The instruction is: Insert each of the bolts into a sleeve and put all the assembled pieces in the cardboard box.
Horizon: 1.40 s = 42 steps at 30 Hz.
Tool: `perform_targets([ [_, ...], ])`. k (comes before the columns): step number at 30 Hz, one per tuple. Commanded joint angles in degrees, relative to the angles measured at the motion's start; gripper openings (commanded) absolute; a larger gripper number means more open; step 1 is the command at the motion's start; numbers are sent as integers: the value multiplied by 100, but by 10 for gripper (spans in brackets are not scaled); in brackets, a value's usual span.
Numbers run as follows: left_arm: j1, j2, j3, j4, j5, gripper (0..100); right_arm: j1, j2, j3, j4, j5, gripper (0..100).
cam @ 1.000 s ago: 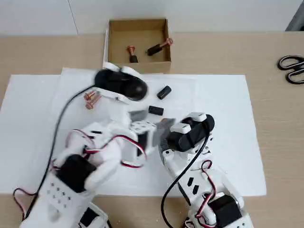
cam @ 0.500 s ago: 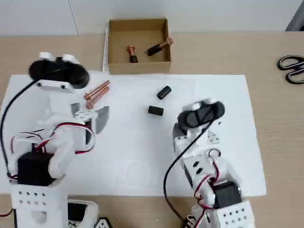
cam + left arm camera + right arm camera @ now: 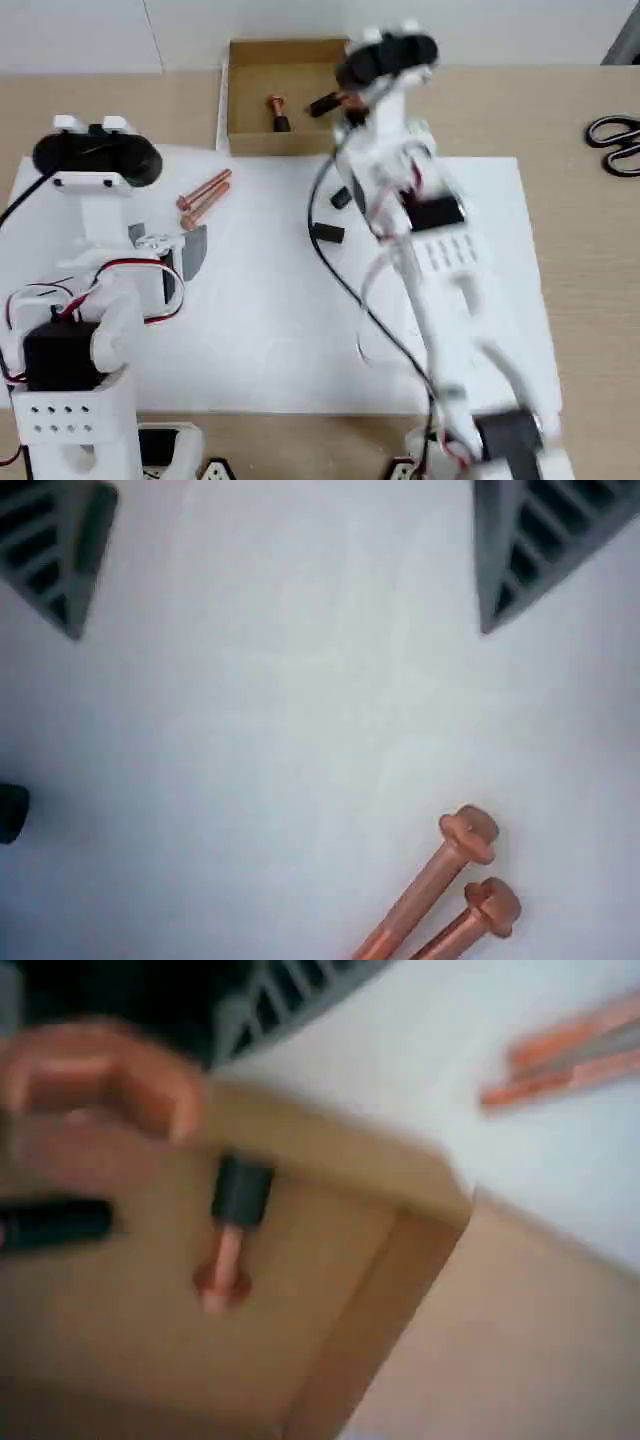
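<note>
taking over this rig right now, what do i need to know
Left gripper: open, empty, above the white paper, near the two loose bolts.
Right gripper: over the right side of the cardboard box; open or shut cannot be told.
Done: two in the box, a first assembled piece near the middle and a second assembled piece by the right wall.
Left: near sleeve and far sleeve lie on the paper. Each needs a bolt, then both go in the box.
</note>
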Motion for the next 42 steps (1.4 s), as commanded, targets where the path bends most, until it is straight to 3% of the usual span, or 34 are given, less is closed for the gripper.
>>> perform_targets([
  [1, -114, -70, -207, 149, -18, 240, 57, 1314, -1231, -1059, 35, 4],
  [8, -360, -79, 101, 176, -18, 240, -22, 3257, -2312, -2862, 35, 4],
  [14, -325, -79, 154, 176, -9, 240, -40, 4207, -2690, -3635, 35, 4],
  [20, -325, -79, 154, 176, -9, 240, -163, 4497, -2708, -3714, 35, 11],
  [27, -316, -79, 154, 343, -9, 240, -312, 4655, -2690, -3679, 35, 146],
  [40, -316, -79, 145, 501, -9, 240, -338, 4567, -2690, -3644, 44, 145],
  [42, -316, -79, 145, 501, -9, 240, -286, 4330, -2690, -3240, 44, 145],
])
